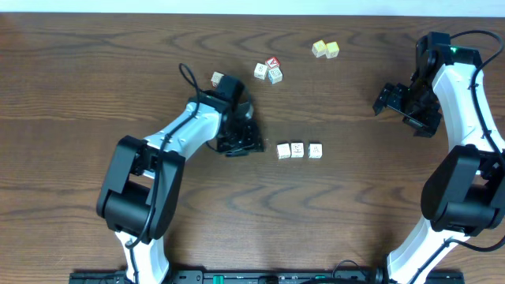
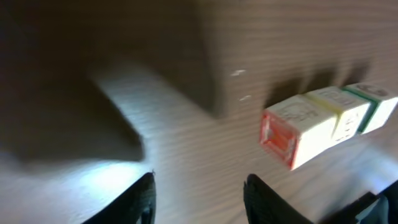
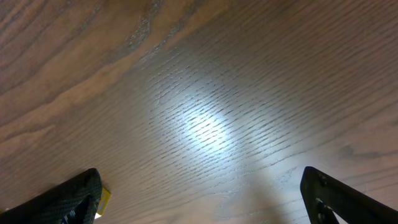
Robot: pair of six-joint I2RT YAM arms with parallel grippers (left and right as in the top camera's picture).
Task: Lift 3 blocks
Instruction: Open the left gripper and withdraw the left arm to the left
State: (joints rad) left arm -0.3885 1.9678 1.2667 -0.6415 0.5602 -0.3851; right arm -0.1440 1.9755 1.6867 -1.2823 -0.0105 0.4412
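Observation:
The 3 blocks lie in a short row on the wooden table: left block (image 1: 284,150), middle block (image 1: 297,149), right block (image 1: 315,150). My left gripper (image 1: 251,145) sits low on the table just left of the row, apart from it. In the left wrist view the row runs off to the right: a red-edged block (image 2: 291,132), then a yellow-edged one (image 2: 341,113), then a green-edged one (image 2: 375,102). That gripper (image 2: 199,194) is open, with only bare table between its fingers. My right gripper (image 1: 387,101) hovers far right, open and empty (image 3: 199,199).
A cluster with a red-topped cube (image 1: 270,69) and a pale yellow pair (image 1: 325,49) lie at the back. A single cube (image 1: 217,79) rests behind the left arm. A yellow corner (image 3: 104,199) peeks out beside the right gripper's left finger.

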